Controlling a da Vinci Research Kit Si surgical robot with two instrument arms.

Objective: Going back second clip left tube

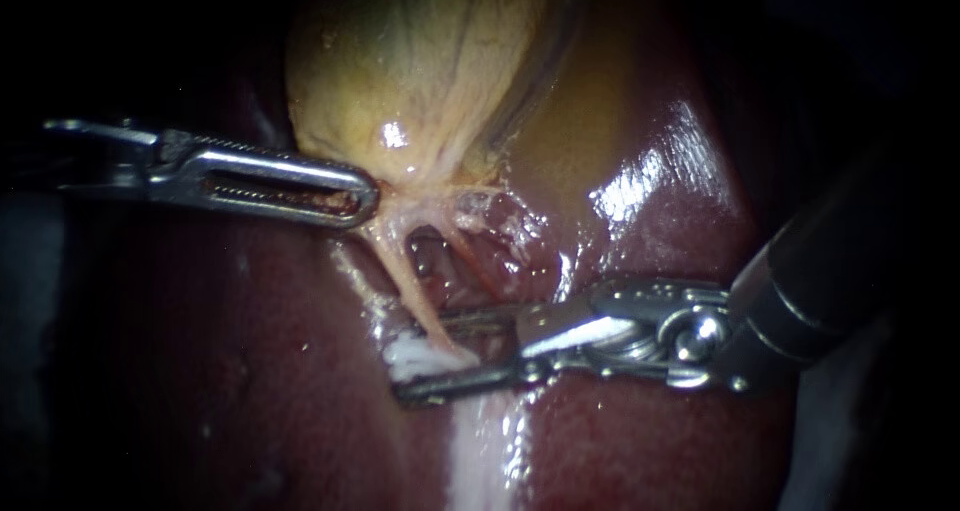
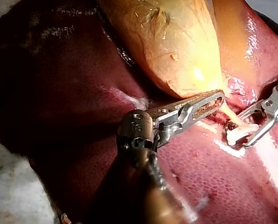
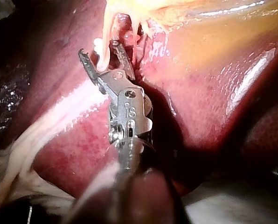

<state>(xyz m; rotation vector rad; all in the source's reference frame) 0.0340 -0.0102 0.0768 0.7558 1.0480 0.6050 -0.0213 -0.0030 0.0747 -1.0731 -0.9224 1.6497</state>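
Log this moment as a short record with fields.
left instrument: jaws shut on the neck of the gallbladder
right instrument: jaws open, one on either side of the left tube
clip: white, on the left tube, between the right instrument's jaws
liver: dark red, wet, lying under both instruments

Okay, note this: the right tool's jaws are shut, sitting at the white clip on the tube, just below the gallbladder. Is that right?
Not quite. The right tool has its jaws open, not shut. A gap shows between them, with one jaw on each side of the white clip on the tube, just below the gallbladder. The endoscope view shows this most clearly.
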